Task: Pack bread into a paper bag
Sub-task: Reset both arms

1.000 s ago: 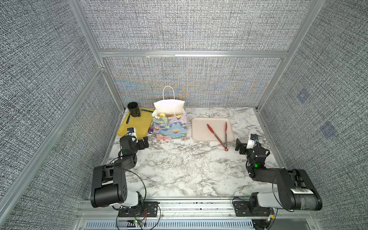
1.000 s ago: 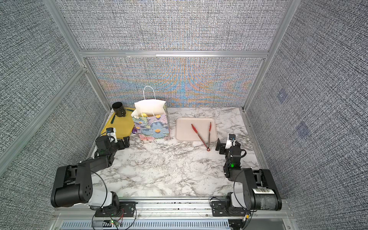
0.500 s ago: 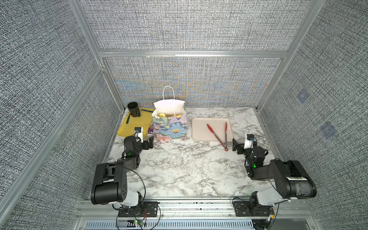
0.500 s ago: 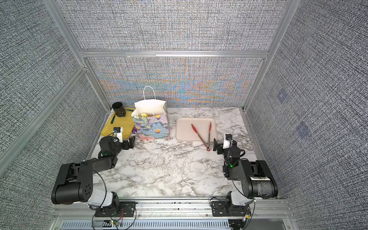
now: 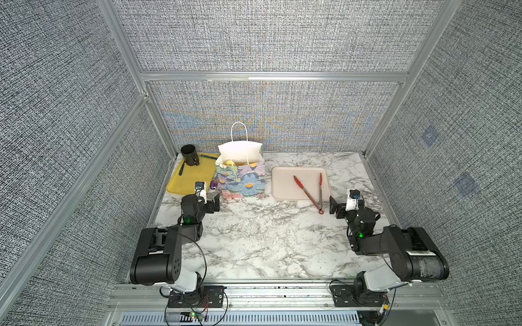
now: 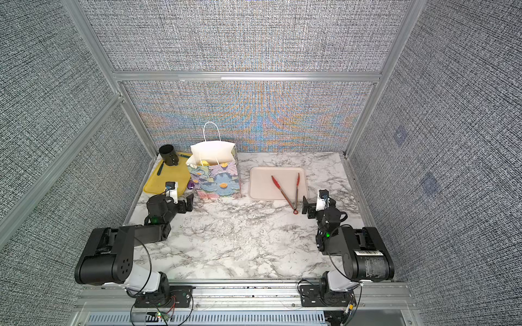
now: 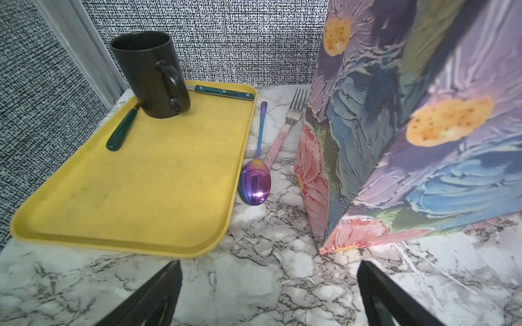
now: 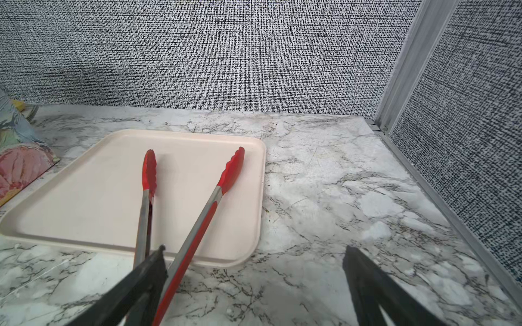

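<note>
Black left gripper [image 7: 268,271]: jaws stood wide apart, empty, low over the marble table [image 5: 254,240], facing the paper bag [image 7: 395,141] corner.
Right gripper [image 8: 254,254]: equally wide, holding nothing, just beside the red tongs [image 8: 197,220].
Bread [image 5: 230,163]: a yellow bit showed inside the bag; yellow tray [image 7: 141,183] and pink tray [image 8: 84,197] held none.
Handling: probably light, glossy, slippery; grip across the middle. Bag likely flimsy; take the rim or cord handle [image 5: 239,132].
Writing: none legible; barcode sticker [image 6: 367,253] too small.
</note>
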Robot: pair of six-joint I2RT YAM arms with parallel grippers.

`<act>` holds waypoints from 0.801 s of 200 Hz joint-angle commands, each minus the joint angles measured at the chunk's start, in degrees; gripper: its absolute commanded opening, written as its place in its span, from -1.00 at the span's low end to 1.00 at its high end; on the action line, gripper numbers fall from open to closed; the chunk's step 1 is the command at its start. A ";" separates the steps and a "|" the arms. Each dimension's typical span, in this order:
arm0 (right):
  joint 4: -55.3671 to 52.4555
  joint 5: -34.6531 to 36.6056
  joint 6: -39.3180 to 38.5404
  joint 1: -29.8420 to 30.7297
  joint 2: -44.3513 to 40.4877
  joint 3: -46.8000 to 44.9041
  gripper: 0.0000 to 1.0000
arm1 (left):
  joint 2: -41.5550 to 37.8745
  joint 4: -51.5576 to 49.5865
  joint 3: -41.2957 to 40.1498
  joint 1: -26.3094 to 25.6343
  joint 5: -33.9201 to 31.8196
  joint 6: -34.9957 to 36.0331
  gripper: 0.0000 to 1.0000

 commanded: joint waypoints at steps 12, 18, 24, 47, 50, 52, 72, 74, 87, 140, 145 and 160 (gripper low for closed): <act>1.34 0.23 0.00 0.06 -0.01 0.23 0.98 | -0.16 0.26 0.05 -0.05 -0.66 0.42 0.99; 1.38 0.29 0.00 0.11 -0.03 0.26 0.98 | -0.21 0.24 0.10 -0.07 -0.66 0.47 0.99; 1.39 0.27 0.00 0.10 -0.03 0.30 0.98 | -0.20 0.26 0.07 -0.07 -0.71 0.47 0.98; 1.41 0.27 0.01 0.14 -0.03 0.28 0.98 | -0.19 0.22 0.12 -0.06 -0.71 0.43 0.98; 1.34 0.29 0.02 0.14 -0.10 0.33 0.98 | -0.22 0.21 0.12 -0.08 -0.75 0.48 0.99; 1.35 0.29 0.01 0.14 -0.05 0.34 0.98 | -0.19 0.18 0.12 -0.06 -0.75 0.44 0.98; 1.32 0.28 0.01 0.15 -0.03 0.34 0.98 | -0.21 0.22 0.12 -0.13 -0.75 0.48 0.99; 1.32 0.29 0.01 0.16 -0.08 0.30 0.98 | -0.23 0.22 0.12 -0.07 -0.75 0.44 0.99; 1.32 0.47 -0.01 0.23 -0.03 0.32 0.98 | -0.15 0.21 0.12 -0.11 -0.75 0.41 0.99; 0.71 0.73 -0.11 0.36 0.19 0.70 0.98 | -0.18 0.18 0.12 -0.09 -0.76 0.43 0.99; 0.73 0.73 -0.12 0.39 0.18 0.70 0.98 | -0.15 0.21 0.12 -0.07 -0.75 0.45 0.99; 0.68 0.72 -0.05 0.35 0.21 0.84 0.98 | -0.15 0.20 0.12 -0.11 -0.75 0.43 0.99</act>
